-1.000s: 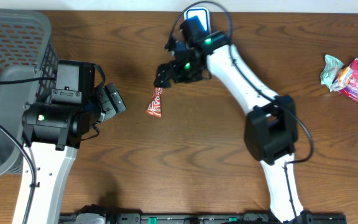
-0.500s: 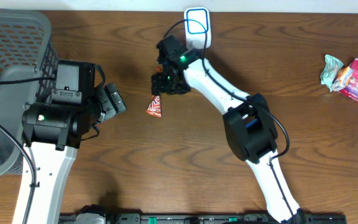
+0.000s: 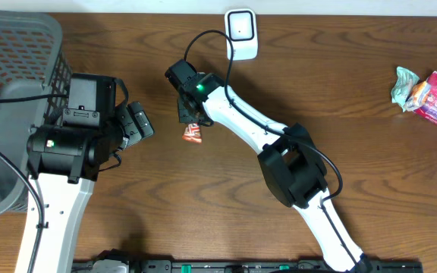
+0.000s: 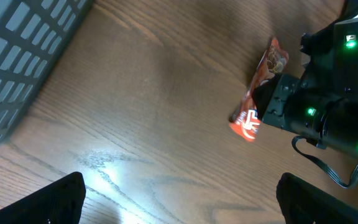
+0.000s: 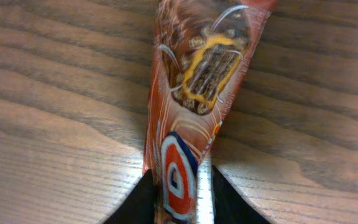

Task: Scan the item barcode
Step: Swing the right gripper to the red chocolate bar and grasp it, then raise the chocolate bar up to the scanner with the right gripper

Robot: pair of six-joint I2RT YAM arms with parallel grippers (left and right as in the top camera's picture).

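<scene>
The item is an orange-red snack bar wrapper (image 3: 193, 134) lying on the wooden table left of centre, also seen in the left wrist view (image 4: 248, 121). My right gripper (image 3: 189, 115) is down over its upper end. In the right wrist view the wrapper (image 5: 197, 74) runs lengthwise between the two dark fingers, and the gripper (image 5: 180, 182) is still closing on its lower end. My left gripper (image 4: 180, 199) stands open over bare wood, to the left of the wrapper, with nothing in it. A white scanner (image 3: 241, 32) rests at the table's far edge.
A grey mesh basket (image 3: 10, 68) fills the far left, with its wall beside my left arm (image 4: 17, 50). Two crumpled snack packets (image 3: 429, 94) lie at the far right. The right arm's black cable loops toward the scanner.
My right arm swung left and down onto the wrapper, and its jaws closed from wide open to either side of it. The wrapper shifted slightly. The left arm stayed still.
</scene>
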